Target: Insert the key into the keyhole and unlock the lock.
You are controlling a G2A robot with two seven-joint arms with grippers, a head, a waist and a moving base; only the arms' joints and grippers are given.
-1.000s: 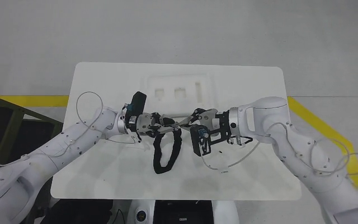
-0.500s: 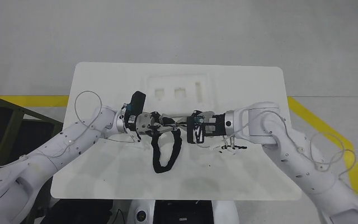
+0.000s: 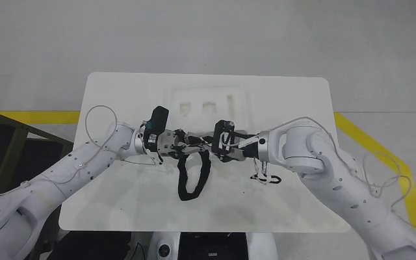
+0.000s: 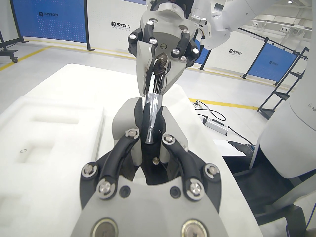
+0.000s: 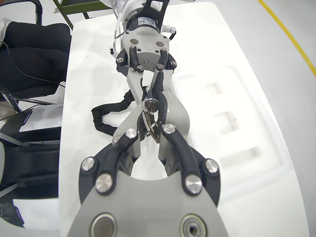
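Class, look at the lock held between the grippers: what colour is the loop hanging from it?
The loop is black all over; the top view shows it best.

Beneath the left gripper (image 3: 194,144) and the right gripper (image 3: 211,144) stands a white rectangular table with rounded corners (image 3: 292,97), set on a smooth pale grey floor (image 3: 208,39). A yellow painted floor line (image 3: 39,117) runs past the table's ends, outward of each gripper. An olive-green metal frame (image 3: 16,133) stands outward of the left gripper. Well ahead of that gripper, blue and white panel barriers on black posts (image 4: 49,18) line the hall. A grey power adapter with black cable (image 4: 214,124) lies on the floor.
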